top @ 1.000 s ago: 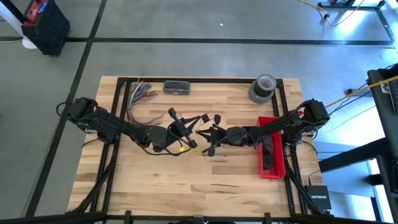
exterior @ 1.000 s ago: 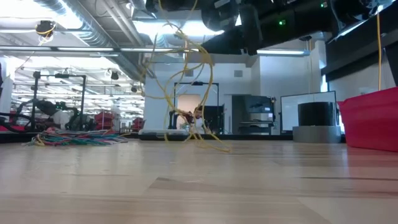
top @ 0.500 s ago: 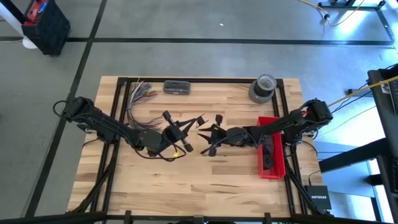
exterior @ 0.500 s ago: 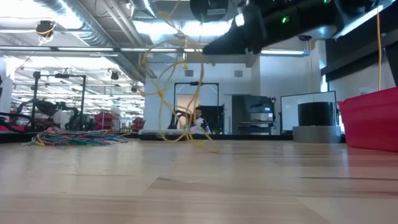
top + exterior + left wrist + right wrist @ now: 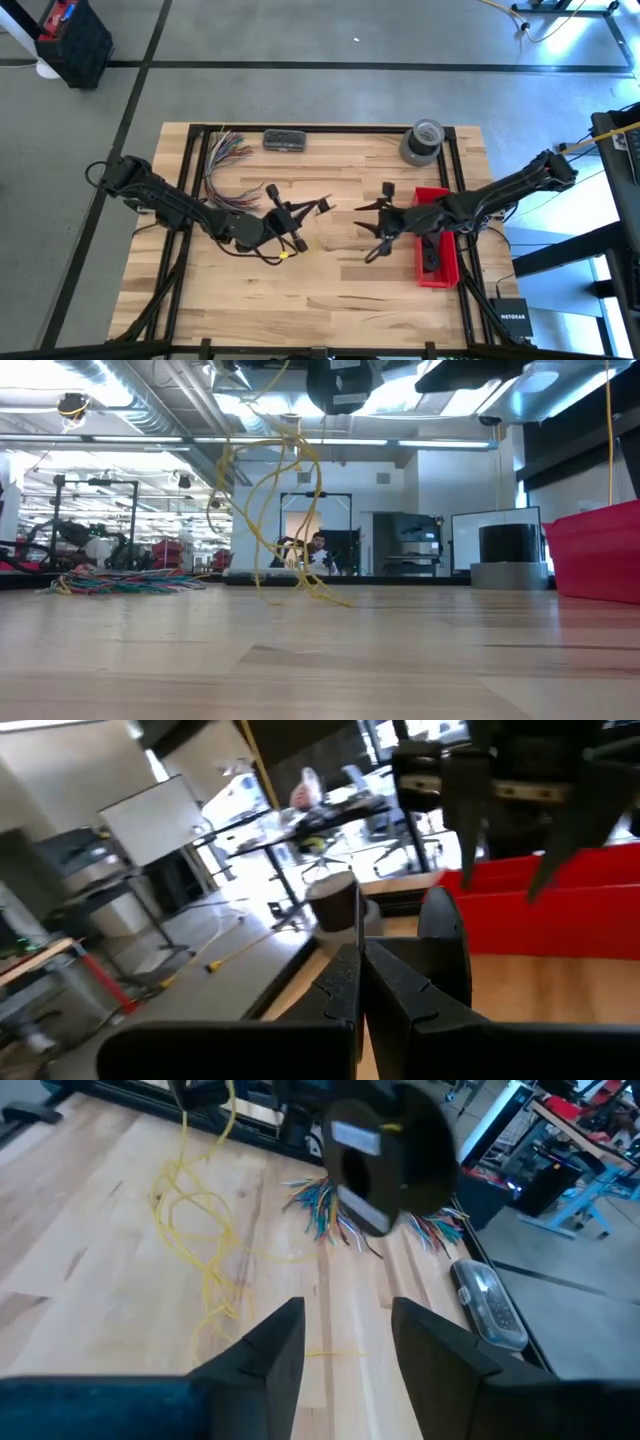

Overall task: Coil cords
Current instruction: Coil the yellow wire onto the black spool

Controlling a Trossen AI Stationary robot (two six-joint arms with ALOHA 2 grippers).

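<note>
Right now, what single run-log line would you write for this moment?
task: coil cords | left gripper: shut on yellow cord, lifted above table | right gripper: fingers open, empty, beside red bin | coil: not formed

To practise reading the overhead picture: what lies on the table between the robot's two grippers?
In the high view, only bare wood separates the left gripper, shut on the yellow cord, from the open right gripper. Nothing else lies there.

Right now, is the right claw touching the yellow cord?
Apart. The right wrist view shows the right claw open, a strand of the yellow cord visible past its fingers, and the rest hanging well beyond it from the left claw.
</note>
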